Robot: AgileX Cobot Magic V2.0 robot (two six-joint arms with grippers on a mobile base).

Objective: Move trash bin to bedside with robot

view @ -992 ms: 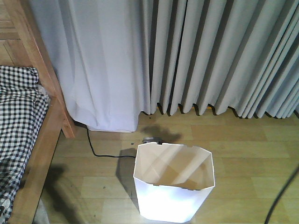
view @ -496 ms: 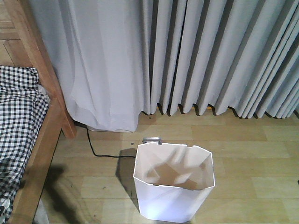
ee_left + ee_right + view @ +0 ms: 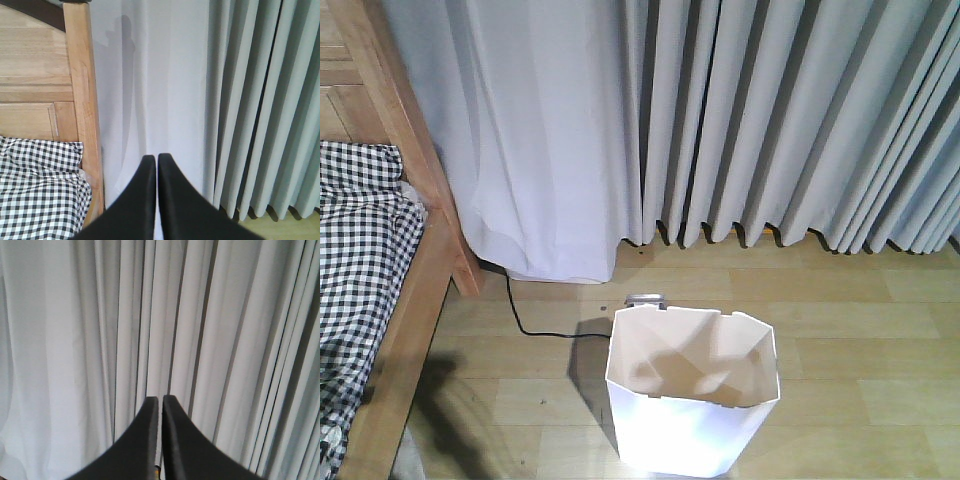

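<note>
Arm shadow gone from one trash bin (image 3: 692, 395); two grippers' jaws narrow, empty.

Uneven light from the room side falls on the pale curtain (image 3: 720, 120), the trash bin (image 3: 692, 395) casts a faint shadow leftward on the floor (image 3: 860, 340), and both wrist views look slightly hazy.

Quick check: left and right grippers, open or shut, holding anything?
Left gripper: shut, holding nothing.
Right gripper: shut, holding nothing.
</note>
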